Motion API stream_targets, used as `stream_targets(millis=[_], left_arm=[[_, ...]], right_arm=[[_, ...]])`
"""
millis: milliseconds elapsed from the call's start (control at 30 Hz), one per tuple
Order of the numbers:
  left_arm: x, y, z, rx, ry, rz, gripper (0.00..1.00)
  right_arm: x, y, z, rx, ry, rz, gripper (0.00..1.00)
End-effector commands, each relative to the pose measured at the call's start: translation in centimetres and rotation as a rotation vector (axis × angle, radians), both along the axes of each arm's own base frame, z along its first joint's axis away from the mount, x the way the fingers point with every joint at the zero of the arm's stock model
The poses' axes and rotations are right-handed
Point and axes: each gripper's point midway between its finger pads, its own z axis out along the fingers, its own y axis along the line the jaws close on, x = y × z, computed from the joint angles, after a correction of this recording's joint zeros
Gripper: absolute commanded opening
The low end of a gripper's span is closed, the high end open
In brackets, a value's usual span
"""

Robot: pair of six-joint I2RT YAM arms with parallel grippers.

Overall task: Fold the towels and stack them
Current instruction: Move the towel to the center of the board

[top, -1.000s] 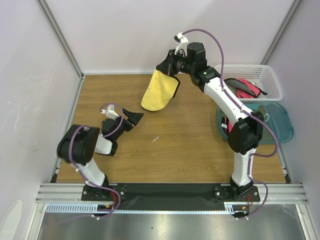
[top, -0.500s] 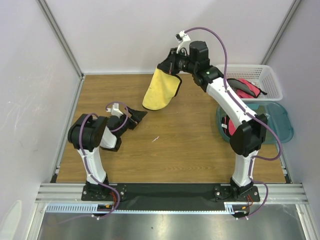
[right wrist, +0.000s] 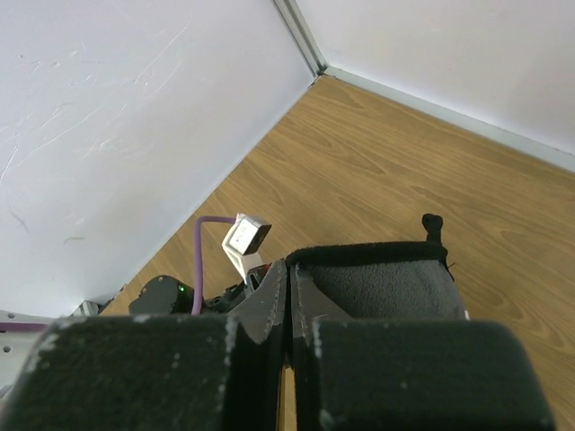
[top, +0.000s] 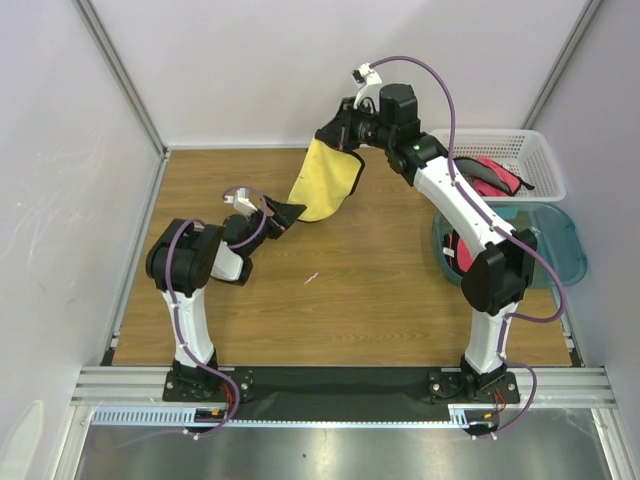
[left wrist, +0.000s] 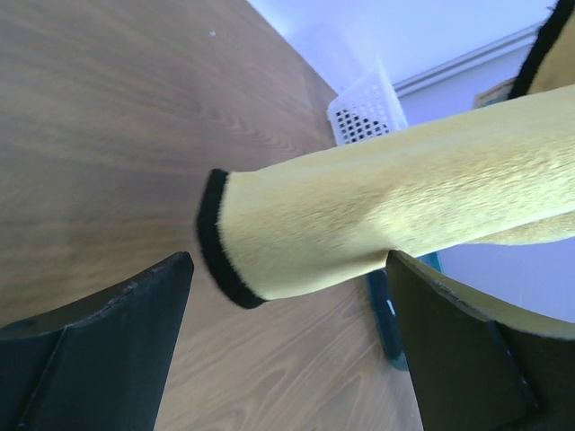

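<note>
Jaws on the left gripper (top: 289,213) stand wide apart with nothing between them, and both black fingers (left wrist: 99,350) are bare in the left wrist view. Just ahead of their tips, across the gap, hangs the lower corner of the yellow towel (top: 330,180). Its black edging (left wrist: 212,235) curves round the end nearest the left finger. The cloth comes right up to the tip of the right-hand finger, but I cannot tell whether it touches; it is not pinched. Under the open jaws lies the table (top: 330,310), brown with a wood grain.

Up and to the right of those jaws, the right gripper (top: 335,133) holds the same towel by its top edge. Its jaws are pressed together on the cloth, and the right wrist view shows the towel's black back (right wrist: 386,278) bunched just beside the seam of the two fingers. From that grip the towel hangs off the table, yellow face toward the top camera, drooping toward the left jaws. Below the closed jaws that view also shows a purple cable (right wrist: 208,242) and a white camera mount (right wrist: 244,235) on the left arm.

Well to the right of the right jaws, past the arm's elbow, sits the white basket (top: 530,150) with pink-red towels (top: 495,178) heaped inside. Just beside it, on the near side, is the teal tub (top: 565,245). A red towel (top: 460,252) shows at its left side, partly hidden by the arm.
</note>
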Motion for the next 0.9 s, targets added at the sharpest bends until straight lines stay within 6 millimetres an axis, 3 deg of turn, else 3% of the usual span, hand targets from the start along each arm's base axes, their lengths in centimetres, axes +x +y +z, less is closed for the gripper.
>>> stream_targets(millis=[0, 100, 133, 200, 233, 333, 400, 500, 600, 633, 667, 700, 733, 767, 800, 833, 867], left_arm=[[-0.1, -1.2, 10.8, -0.072, -0.492, -0.042, 0.95], [0.0, -1.6, 11.7, -0.076, -0.516, -0.049, 0.81], [0.0, -1.5, 12.0, -0.074, -0.526, -0.045, 0.67], [-0.2, -1.4, 12.8, -0.077, -0.543, -0.041, 0.52], [-0.3, -1.3, 13.1, -0.076, -0.550, -0.034, 0.37], [-0.7, -1.0, 14.6, -0.086, -0.577, -0.030, 0.09], [-1.1, -0.4, 15.4, -0.113, -0.570, -0.026, 0.01], [-1.9, 0.4, 16.3, -0.112, -0.543, -0.025, 0.00], [-2.1, 0.6, 15.2, -0.019, -0.450, -0.028, 0.00], [-2.9, 0.8, 17.2, 0.001, -0.476, -0.024, 0.00], [-2.6, 0.9, 15.4, 0.049, -0.367, -0.022, 0.00], [-2.6, 1.2, 15.3, 0.112, -0.359, -0.012, 0.00], [-3.4, 1.7, 17.5, 0.144, -0.385, 0.003, 0.00], [-3.0, 2.4, 15.6, 0.213, -0.256, 0.032, 0.00], [-3.0, 3.0, 15.7, 0.292, -0.249, 0.047, 0.00], [-3.1, 3.6, 18.4, 0.323, -0.272, 0.078, 0.00], [-3.6, 4.3, 16.5, 0.381, -0.161, 0.080, 0.00]], right_arm=[[-1.5, -0.5, 4.6, 0.059, -0.094, 0.008, 0.00], [-1.4, -0.6, 4.5, 0.055, -0.097, 0.001, 0.00], [-1.4, -0.6, 4.3, 0.052, -0.095, -0.003, 0.00], [-1.3, -0.7, 4.2, 0.047, -0.096, -0.008, 0.00], [-1.4, -0.7, 4.2, 0.046, -0.097, -0.009, 0.00], [-1.1, -1.0, 4.1, 0.038, -0.104, -0.025, 0.00], [-0.7, -1.6, 4.0, 0.019, -0.114, -0.053, 0.00], [-0.2, -2.4, 3.8, -0.004, -0.123, -0.093, 0.00], [0.5, -3.3, 3.0, -0.022, -0.114, -0.128, 0.00], [0.6, -3.8, 2.9, -0.026, -0.113, -0.140, 0.00], [0.8, -4.0, 2.4, -0.034, -0.101, -0.150, 0.00], [1.0, -4.3, 2.1, -0.043, -0.100, -0.161, 0.00], [1.0, -4.5, 2.0, -0.048, -0.097, -0.167, 0.00], [1.2, -4.9, 1.3, -0.058, -0.085, -0.180, 0.00], [1.5, -5.1, 0.9, -0.065, -0.082, -0.196, 0.00], [1.5, -5.2, 0.7, -0.066, -0.078, -0.201, 0.00], [1.8, -5.5, 0.1, -0.071, -0.065, -0.210, 0.00]])
